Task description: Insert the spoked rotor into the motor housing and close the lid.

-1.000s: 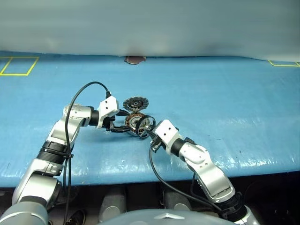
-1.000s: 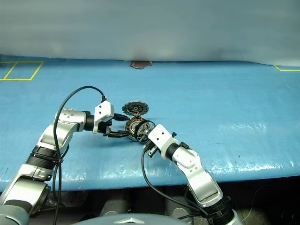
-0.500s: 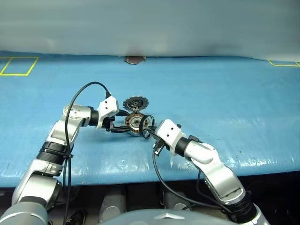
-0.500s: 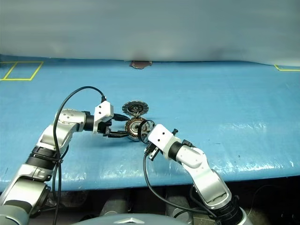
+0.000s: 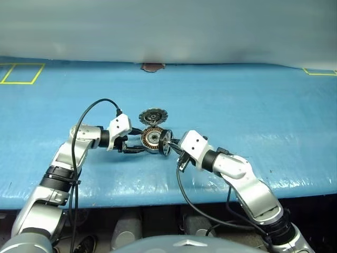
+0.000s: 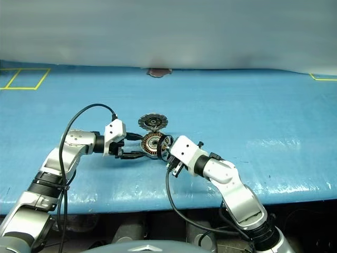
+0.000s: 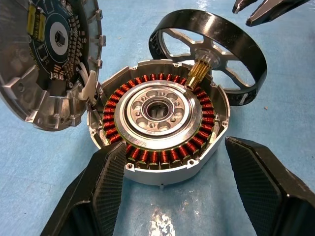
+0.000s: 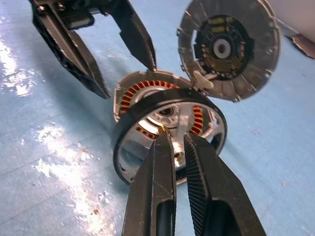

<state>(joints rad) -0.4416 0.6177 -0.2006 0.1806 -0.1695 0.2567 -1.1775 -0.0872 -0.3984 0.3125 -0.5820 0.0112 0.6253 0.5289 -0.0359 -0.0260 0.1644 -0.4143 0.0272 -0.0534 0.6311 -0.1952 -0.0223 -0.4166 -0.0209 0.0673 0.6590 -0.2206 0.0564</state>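
We find the right gripper (image 8: 178, 147) clenched on nothing, just clear of the rotor (image 8: 170, 129), a dark smooth ring with spokes and a brass pinion, tilted, its axle not yet in line with the housing (image 7: 160, 115) bore. The housing lies at the rotor's 9 o'clock in the head view. The left gripper (image 7: 189, 162), spread wide, flanks the copper-wound housing; the lid (image 7: 47, 54) stands open.

One motor housing (image 7: 160, 129), one hinged lid (image 7: 47, 64) and one spoked rotor (image 7: 211, 51) occupy the surface (image 5: 253, 110); two hands, left hand (image 5: 136, 141) and right hand (image 8: 178, 162).
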